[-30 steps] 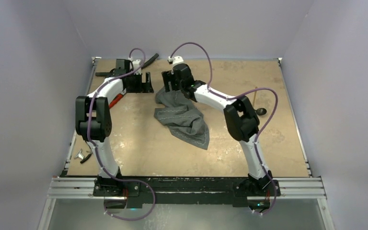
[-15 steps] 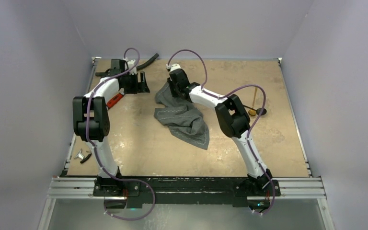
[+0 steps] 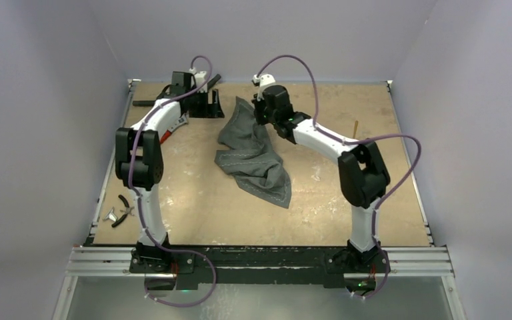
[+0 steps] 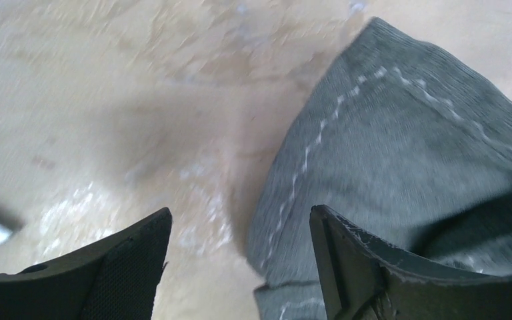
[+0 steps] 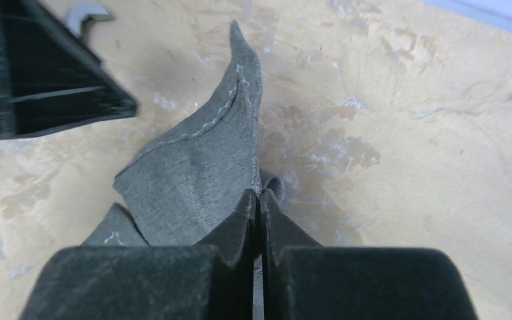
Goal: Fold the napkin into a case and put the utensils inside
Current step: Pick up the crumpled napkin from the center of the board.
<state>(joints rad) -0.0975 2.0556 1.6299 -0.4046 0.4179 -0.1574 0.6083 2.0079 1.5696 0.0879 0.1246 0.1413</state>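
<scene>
well to the left of the napkin, toward the near table edge, lies a small tool with black handles. the left gripper sits just left of the napkin's far, raised corner. in the left wrist view, the left gripper has its jaws spread wide apart with nothing between them; the napkin's stitched hem passes under the gap and beneath the right-hand finger, while bare table shows under the other finger.

the napkin is a crumpled grey cloth lying near the middle of the table. its near corner lies flat and points toward the arm bases; its far corner is lifted off the surface.

the right gripper is at the napkin's far right edge. in the right wrist view, the right gripper is fully closed, with a fold of the napkin pinched between its fingers; the cloth rises ahead of the jaws to a peak.

well to the right of the napkin, beyond the right arm, a thin gold utensil lies on the table.
</scene>
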